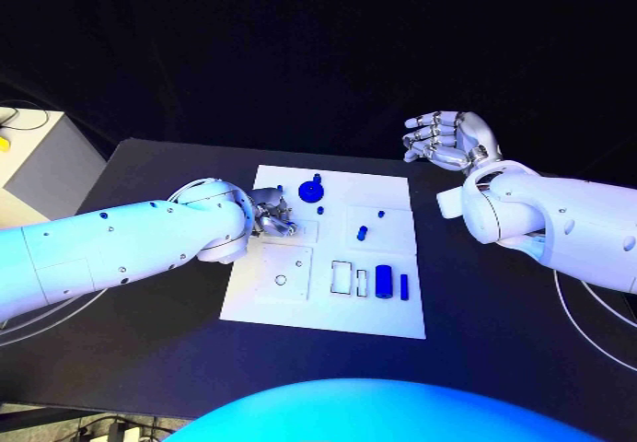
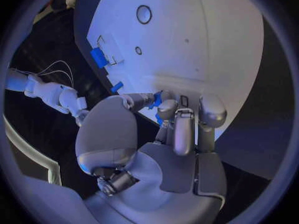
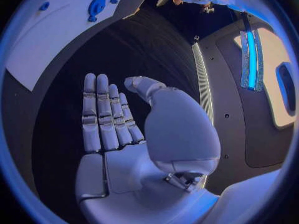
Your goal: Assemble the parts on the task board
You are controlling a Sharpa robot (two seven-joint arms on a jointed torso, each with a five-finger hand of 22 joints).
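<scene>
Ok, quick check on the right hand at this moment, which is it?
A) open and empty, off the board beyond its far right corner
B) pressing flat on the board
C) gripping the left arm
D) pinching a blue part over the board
A: the right hand is off the task board, fingers extended with nothing in the palm in the right wrist view.

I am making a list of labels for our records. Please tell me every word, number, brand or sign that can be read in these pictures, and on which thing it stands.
None can be read.
The task board carries only outlines and holes, no lettering.
The blue parts are plain.
The left hand and the right hand show no legible marking.
</scene>
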